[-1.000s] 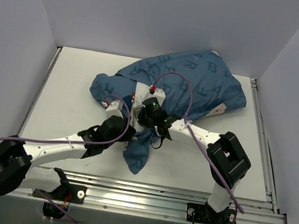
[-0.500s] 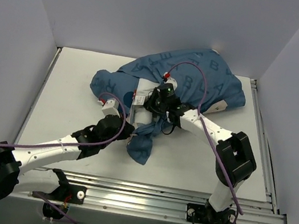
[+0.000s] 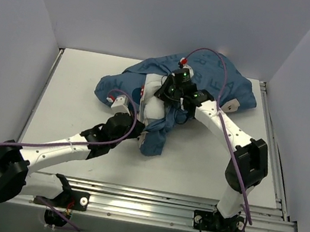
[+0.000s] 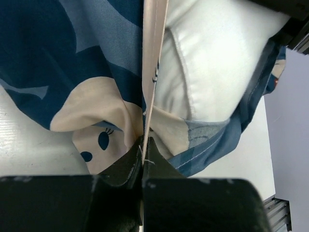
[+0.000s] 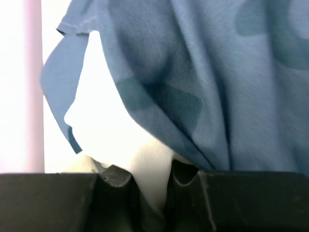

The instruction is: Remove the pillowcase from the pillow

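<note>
White table [image 3: 69, 89], pale walls on three sides, metal rail [image 3: 175, 207] along the near edge. Left gripper [image 4: 144, 147] sits low over the table near centre, jaws pressed almost together on a thin seamed edge of the pillowcase [image 4: 58, 48]. Blue cloth with a cream mouse face bunches just beyond its tips. One loose blue fold droops onto the table beside it. Just past that, the pillow [image 3: 154, 105] shows bare white at one end, out of the cover's mouth. Right gripper [image 5: 150, 182] reaches in from the right, jaws narrowly apart, pinching a cream-white fold of the pillowcase, blue cloth draped against it. Farther back, the rest of the pillow lies under the cover, heaped toward the far right of the table near the back wall.
</note>
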Robot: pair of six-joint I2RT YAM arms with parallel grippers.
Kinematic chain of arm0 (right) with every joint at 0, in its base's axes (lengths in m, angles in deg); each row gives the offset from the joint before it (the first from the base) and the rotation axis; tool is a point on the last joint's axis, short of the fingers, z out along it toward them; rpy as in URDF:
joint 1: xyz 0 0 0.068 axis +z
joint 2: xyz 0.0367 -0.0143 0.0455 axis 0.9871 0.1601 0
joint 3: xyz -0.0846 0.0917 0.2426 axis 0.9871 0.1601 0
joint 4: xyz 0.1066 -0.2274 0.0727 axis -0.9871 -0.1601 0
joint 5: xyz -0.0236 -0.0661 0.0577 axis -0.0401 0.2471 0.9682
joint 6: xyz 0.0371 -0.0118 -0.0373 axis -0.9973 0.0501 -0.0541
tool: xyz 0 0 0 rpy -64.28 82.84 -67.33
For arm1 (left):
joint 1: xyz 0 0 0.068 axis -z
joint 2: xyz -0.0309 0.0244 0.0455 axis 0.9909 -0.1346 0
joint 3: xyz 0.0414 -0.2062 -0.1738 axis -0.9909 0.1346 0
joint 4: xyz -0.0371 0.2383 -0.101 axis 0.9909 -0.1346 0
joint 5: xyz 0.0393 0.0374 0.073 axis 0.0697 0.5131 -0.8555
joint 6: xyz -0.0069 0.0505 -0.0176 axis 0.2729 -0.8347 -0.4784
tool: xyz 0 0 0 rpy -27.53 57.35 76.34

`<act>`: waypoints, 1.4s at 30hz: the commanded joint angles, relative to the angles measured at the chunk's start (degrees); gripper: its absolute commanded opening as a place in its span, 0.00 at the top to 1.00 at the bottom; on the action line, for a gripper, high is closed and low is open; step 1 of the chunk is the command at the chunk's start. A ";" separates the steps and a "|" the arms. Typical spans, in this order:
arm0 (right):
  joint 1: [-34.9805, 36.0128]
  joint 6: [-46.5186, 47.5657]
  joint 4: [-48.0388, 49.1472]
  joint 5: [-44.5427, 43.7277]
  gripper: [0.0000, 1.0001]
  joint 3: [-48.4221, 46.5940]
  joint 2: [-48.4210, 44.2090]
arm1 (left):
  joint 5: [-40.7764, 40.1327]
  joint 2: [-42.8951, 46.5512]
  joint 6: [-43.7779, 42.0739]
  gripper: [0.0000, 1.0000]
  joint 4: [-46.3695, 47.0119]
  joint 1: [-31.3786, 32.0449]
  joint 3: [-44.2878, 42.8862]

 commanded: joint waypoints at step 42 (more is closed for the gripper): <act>16.97 24.54 1.53 -16.50 0.27 28.06 -34.09 | 7.41 12.62 -11.25 0.17 -31.31 -15.78 -8.77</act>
